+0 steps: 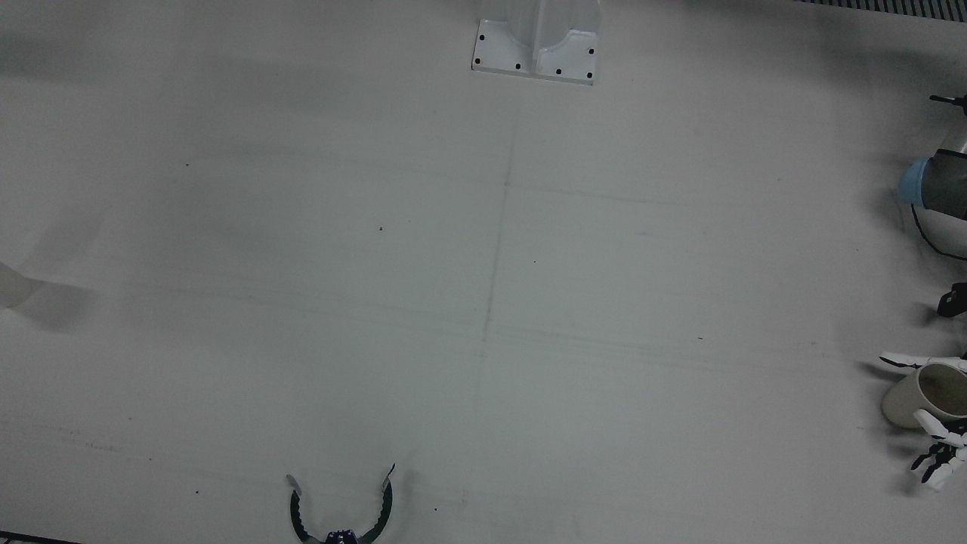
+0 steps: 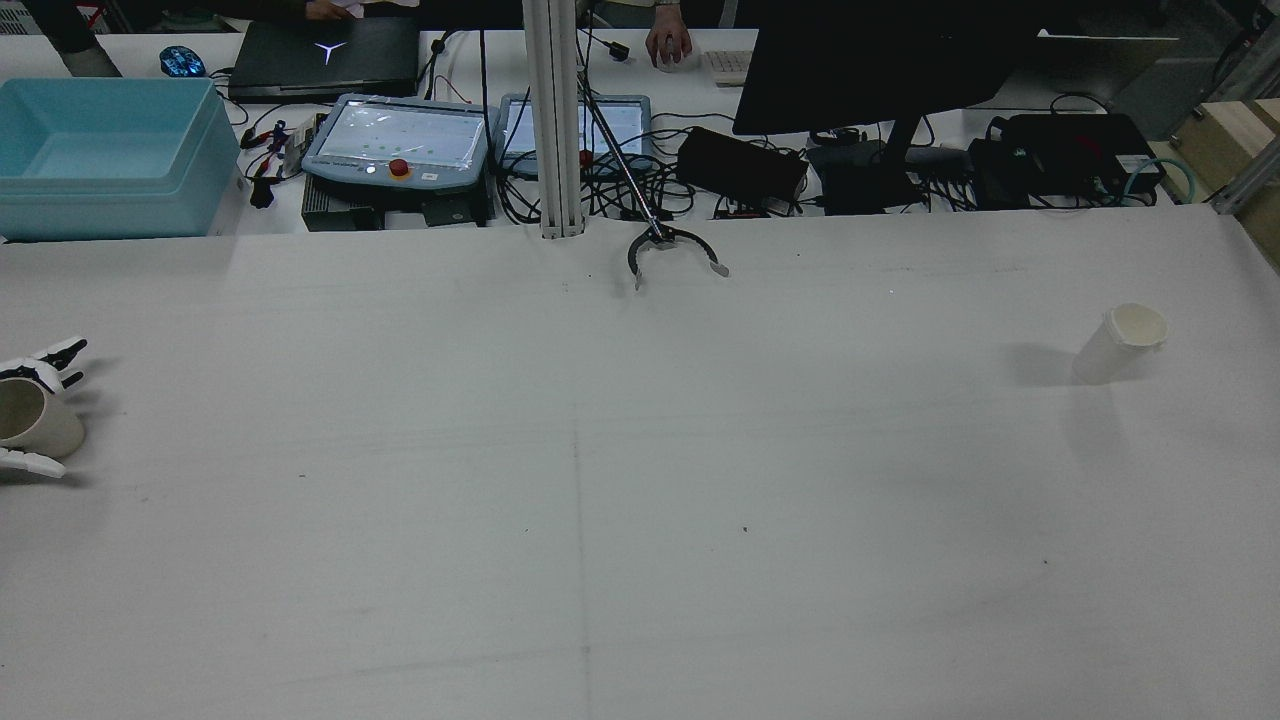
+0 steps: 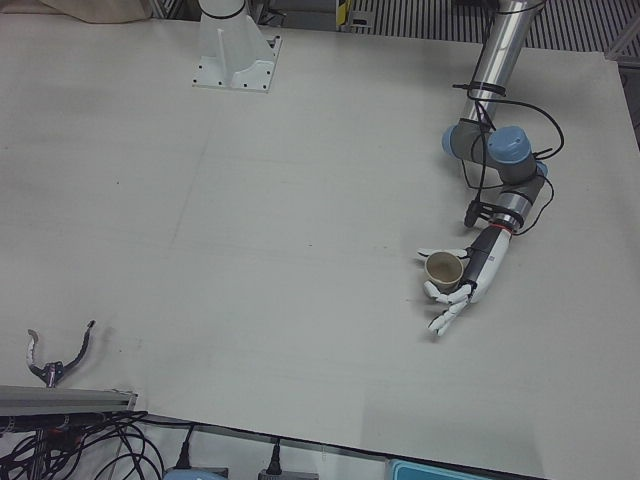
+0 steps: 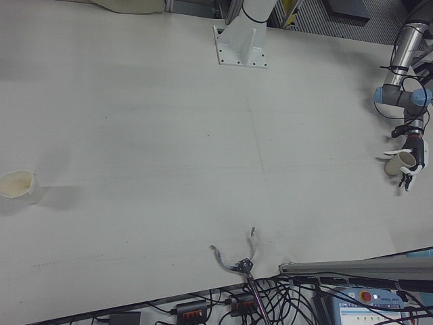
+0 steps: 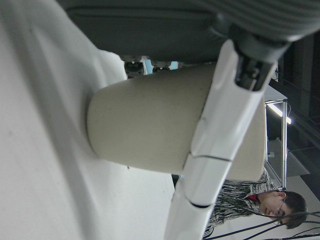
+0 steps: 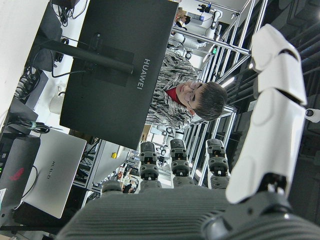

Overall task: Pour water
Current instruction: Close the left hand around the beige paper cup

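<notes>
- Now your left hand [image 3: 470, 280] has its fingers [image 3: 446, 312] wrapped around a beige cup [image 3: 442, 268], well in from the tabletop [image 3: 300, 200] edge.
- The white paper cup [image 2: 1120, 343] stands far across it.
- Your right hand's [image 6: 200, 200] fingers spread, holding nothing.

White table [image 2: 640, 520] carries two cups [image 2: 1120, 345] [image 2: 35, 418] and black tongs [image 2: 672, 250]

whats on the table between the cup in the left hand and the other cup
Nothing: the rear view shows bare table between the beige cup at the left hand and the white cup.
</notes>
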